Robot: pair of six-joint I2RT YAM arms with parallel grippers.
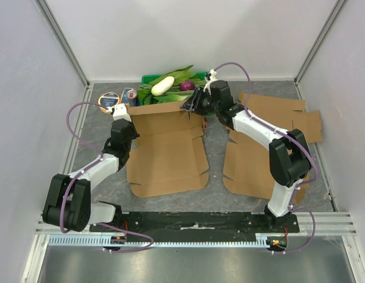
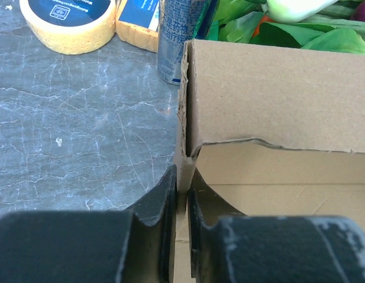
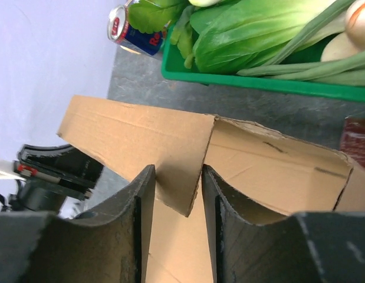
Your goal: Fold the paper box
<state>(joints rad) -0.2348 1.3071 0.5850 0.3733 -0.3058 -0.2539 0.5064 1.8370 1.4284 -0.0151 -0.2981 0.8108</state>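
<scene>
The paper box (image 1: 164, 156) is brown cardboard lying mostly flat at the table's middle, its far wall (image 1: 161, 108) folded upright. My left gripper (image 1: 124, 115) is at the far left corner. In the left wrist view its jaws (image 2: 183, 188) are pinched shut on the thin upright edge of the box's side flap (image 2: 183, 159). My right gripper (image 1: 191, 105) is at the far right corner. In the right wrist view its fingers (image 3: 177, 194) stand apart with the pointed corner of a flap (image 3: 182, 183) between them, a gap showing beside the flap.
A second flat cardboard sheet (image 1: 270, 141) lies on the right under the right arm. Behind the box stand a green tray (image 1: 148, 78) of vegetables, a drink can (image 1: 131, 96) and a round yellow sponge (image 1: 109, 100). Side walls enclose the table.
</scene>
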